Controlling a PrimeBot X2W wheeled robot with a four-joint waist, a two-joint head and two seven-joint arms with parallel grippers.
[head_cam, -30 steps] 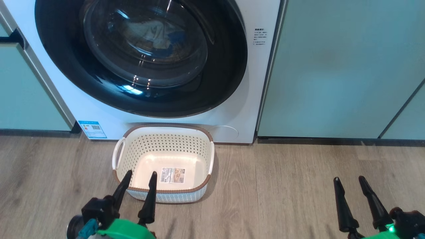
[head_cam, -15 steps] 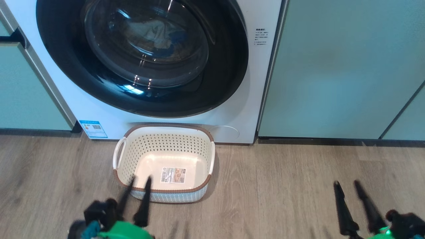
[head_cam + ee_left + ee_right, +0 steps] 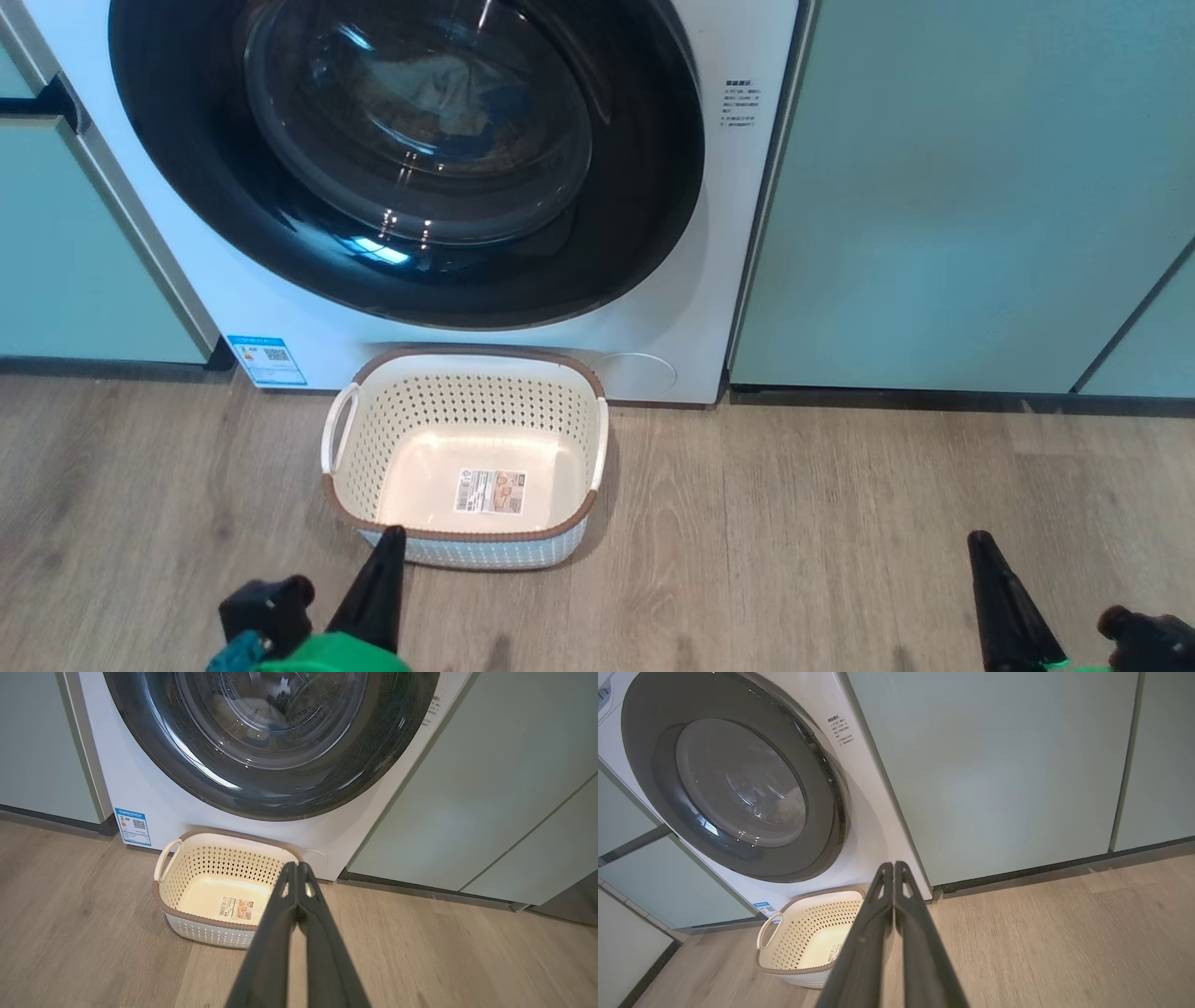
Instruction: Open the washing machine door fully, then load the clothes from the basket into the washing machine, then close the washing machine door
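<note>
Pale green cabinets above a grey-brown wooden floor, in soft, even light.
The big cabinet door [image 3: 952, 187] is flat and plain, with a faint bright patch of light near its middle. Just right of it, past a thin dark seam, stands a narrower door [image 3: 1153, 355] of the same green. Directly below it runs a dark plinth strip [image 3: 934, 399], and below that lies the plank floor [image 3: 840, 532], its grain running toward the cabinets. Well to its left is another green cabinet front [image 3: 65, 280], crossed near the top by a dark bar [image 3: 28, 105].
</note>
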